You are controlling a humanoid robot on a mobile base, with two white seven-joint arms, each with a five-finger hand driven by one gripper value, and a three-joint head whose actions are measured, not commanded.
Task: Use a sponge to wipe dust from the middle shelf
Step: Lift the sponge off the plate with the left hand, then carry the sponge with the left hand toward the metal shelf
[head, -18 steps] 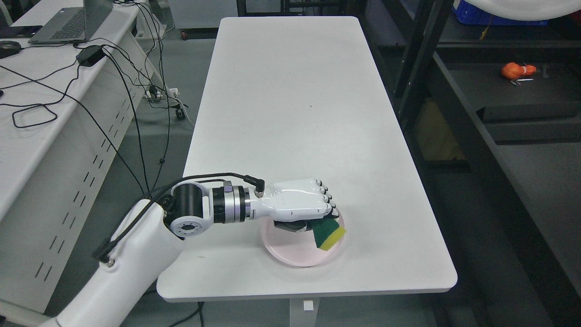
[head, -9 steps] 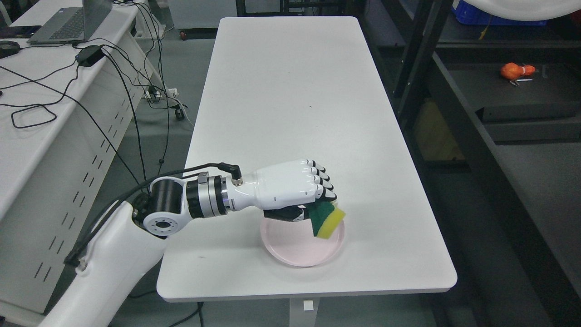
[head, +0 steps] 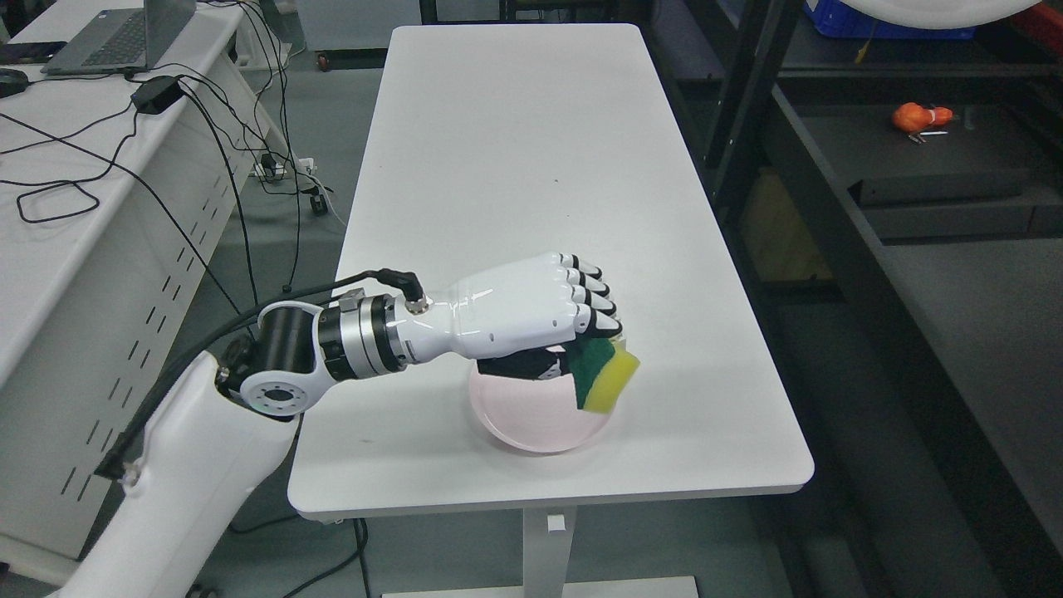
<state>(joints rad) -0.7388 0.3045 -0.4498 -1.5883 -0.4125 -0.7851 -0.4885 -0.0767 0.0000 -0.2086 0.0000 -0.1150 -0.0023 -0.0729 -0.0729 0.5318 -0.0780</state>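
- The left hand [head: 531,311] reaches in from the lower left, knuckles up, with its fingers [head: 591,301] curled tight around a sponge [head: 604,376].
- The sponge is green on one face and yellow on the other; its free end sticks out below and to the right of the fist, tilted, with the yellow face turned outward.
- The sponge hangs clear above a round pink plate [head: 531,419], not touching it.
- The plate sits on a white table [head: 515,149], near the table's front edge.
- A dark metal shelf rack [head: 839,224] stands just beside the table on the right, well apart from the sponge.
- On one of its dark shelves, far back, lies a small orange object [head: 912,117].
- To the left is a white desk [head: 58,241] with black cables [head: 50,195] trailing over it and a laptop [head: 116,37] at the top corner.
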